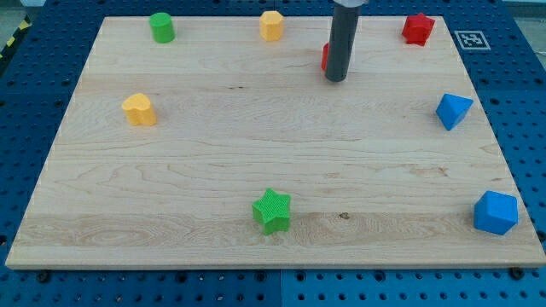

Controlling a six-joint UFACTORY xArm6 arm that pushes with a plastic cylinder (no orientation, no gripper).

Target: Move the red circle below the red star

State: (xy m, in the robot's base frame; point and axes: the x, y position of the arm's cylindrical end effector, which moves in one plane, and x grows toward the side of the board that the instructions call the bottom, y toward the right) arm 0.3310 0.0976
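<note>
The red circle [325, 57] is mostly hidden behind my rod near the view's top centre; only a red sliver shows at the rod's left edge. My tip [335, 80] rests on the board just in front of it, seemingly touching it. The red star [418, 28] sits at the view's top right, well to the right of the tip and slightly higher.
A green cylinder [162, 26] and a yellow hexagon [271, 25] stand along the top edge. A yellow heart-like block [139, 109] is at the left. A blue triangle [453, 111] and blue block [496, 212] are at the right. A green star [272, 211] is at the bottom centre.
</note>
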